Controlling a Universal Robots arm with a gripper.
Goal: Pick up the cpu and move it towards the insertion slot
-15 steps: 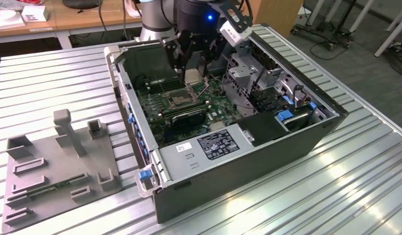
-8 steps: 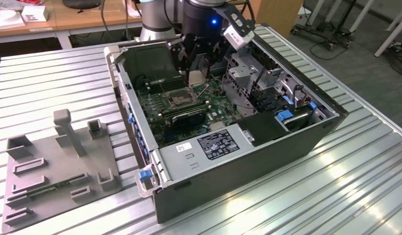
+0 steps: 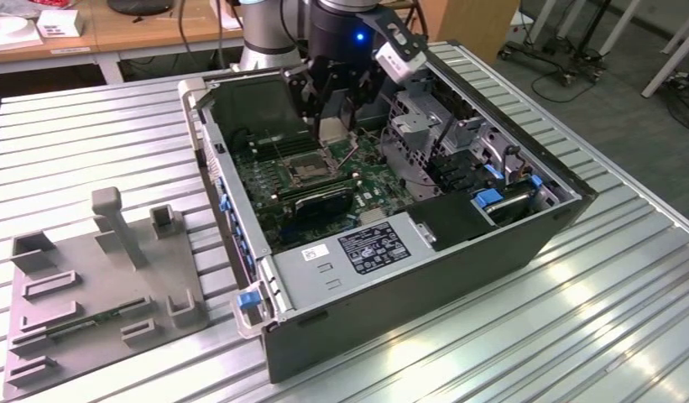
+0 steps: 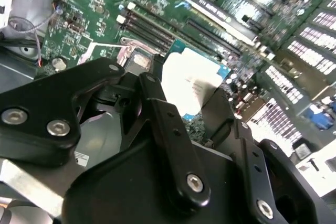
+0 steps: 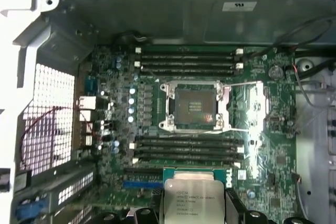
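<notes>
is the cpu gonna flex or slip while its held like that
Likely stiff: the cpu is a flat square with a metal top. That smooth top may be slippery, so its edges between the gripper fingers seem the safer hold. Probably fragile if dropped on the insertion slot.

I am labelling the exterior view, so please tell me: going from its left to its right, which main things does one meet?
The grey holder plate with upright blocks → the open computer case, with the insertion slot and above it the gripper holding the cpu → bare slatted metal table.
</notes>
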